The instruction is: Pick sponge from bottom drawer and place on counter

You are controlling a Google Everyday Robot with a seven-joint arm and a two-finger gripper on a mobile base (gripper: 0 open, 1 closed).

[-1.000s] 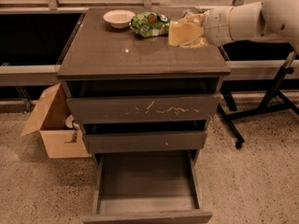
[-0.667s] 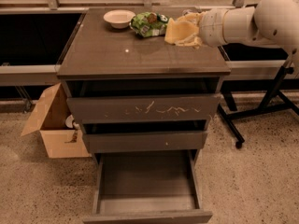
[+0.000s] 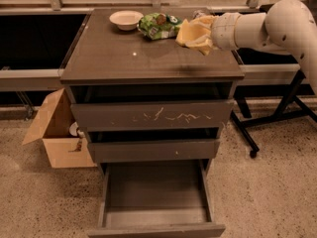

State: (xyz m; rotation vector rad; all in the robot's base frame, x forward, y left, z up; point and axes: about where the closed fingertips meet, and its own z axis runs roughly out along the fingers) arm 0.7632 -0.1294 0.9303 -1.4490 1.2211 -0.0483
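My gripper [image 3: 194,35] hangs just above the back right part of the counter [image 3: 124,53], next to the green snack bag. It is shut on the yellow sponge [image 3: 183,33], which sticks out to the left of the fingers. The white arm reaches in from the right. The bottom drawer [image 3: 156,195] is pulled open at the foot of the cabinet, and its grey tray holds nothing. The scratched top drawer [image 3: 153,115] and the narrow middle drawer [image 3: 153,150] are shut.
A green snack bag [image 3: 158,25] and a white bowl [image 3: 126,19] sit at the back of the counter. An open cardboard box [image 3: 59,133] stands on the floor to the left. A black table stand [image 3: 277,118] is on the right.
The gripper has moved a little to the left over the counter with the sponge, closer to the green bag. The drawers have not moved.
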